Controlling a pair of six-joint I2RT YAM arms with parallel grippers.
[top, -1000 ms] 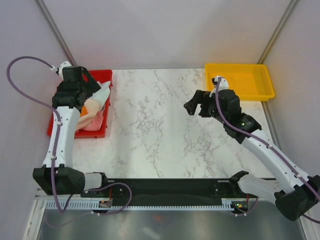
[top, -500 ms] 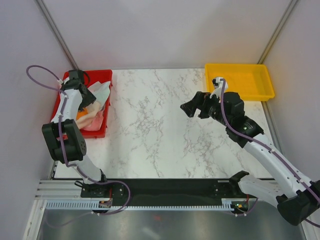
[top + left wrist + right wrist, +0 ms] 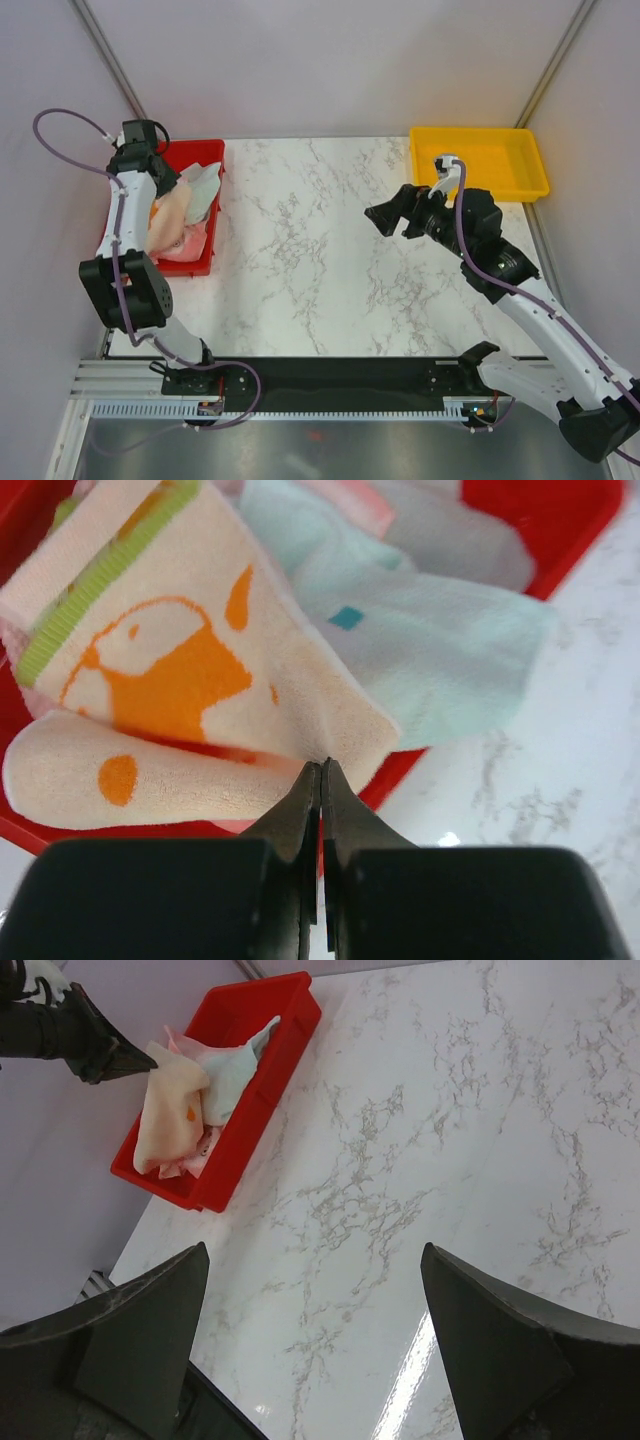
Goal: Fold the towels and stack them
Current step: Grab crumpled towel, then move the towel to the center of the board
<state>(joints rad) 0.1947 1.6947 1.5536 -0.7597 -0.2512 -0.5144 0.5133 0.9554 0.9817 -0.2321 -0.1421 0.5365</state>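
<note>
I'm pinching the peach towel (image 3: pixel 200 680) with the left gripper (image 3: pixel 321 766), holding it over the tray (image 3: pixel 560 520); the right gripper (image 3: pixel 312 1265) is hovering, spread wide, above the table (image 3: pixel 300 250).

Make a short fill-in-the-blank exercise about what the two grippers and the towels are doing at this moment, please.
1. The left gripper is shut on the peach towel with the ____ print.
2. The mint towel droops over the rim of the ____ tray.
3. The right gripper hangs ____ over the marble table, holding nothing.
Missing words: orange; red; open.
</note>
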